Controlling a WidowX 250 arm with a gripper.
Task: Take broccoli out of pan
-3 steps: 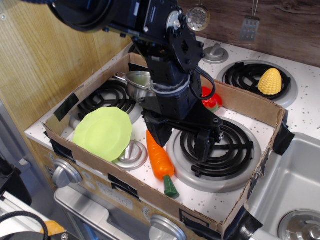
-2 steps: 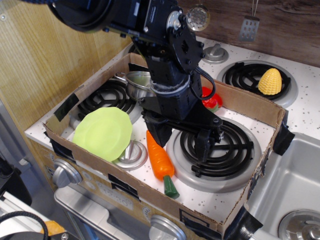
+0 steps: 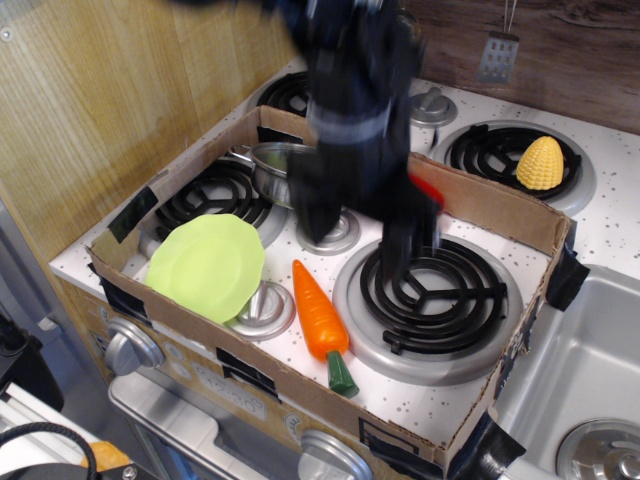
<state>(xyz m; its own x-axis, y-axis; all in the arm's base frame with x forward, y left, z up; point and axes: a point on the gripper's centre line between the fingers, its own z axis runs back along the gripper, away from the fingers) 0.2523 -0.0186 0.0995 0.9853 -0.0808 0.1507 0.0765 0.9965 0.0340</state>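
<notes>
The pan [image 3: 266, 166] is a shiny steel pot at the back of the cardboard box, and my arm covers its right part. The broccoli is hidden; I see no pale green lump in or near the pan. My gripper [image 3: 352, 250] is blurred by motion. It hangs above the stove just in front of and to the right of the pan. Its two dark fingers [image 3: 308, 215] stand wide apart with nothing between them.
A lime-green plate [image 3: 205, 265] leans at the front left. An orange carrot [image 3: 320, 312] lies beside the large coil burner [image 3: 435, 295]. A red toy [image 3: 428, 190] peeks out behind the arm. Yellow corn [image 3: 540, 163] sits outside the cardboard box [image 3: 500, 207]. There is a sink [image 3: 590, 350] at the right.
The arm has risen and shifted back toward the pan, now motion-blurred. The small silver burner disc under it has come into view. The objects have not moved.
</notes>
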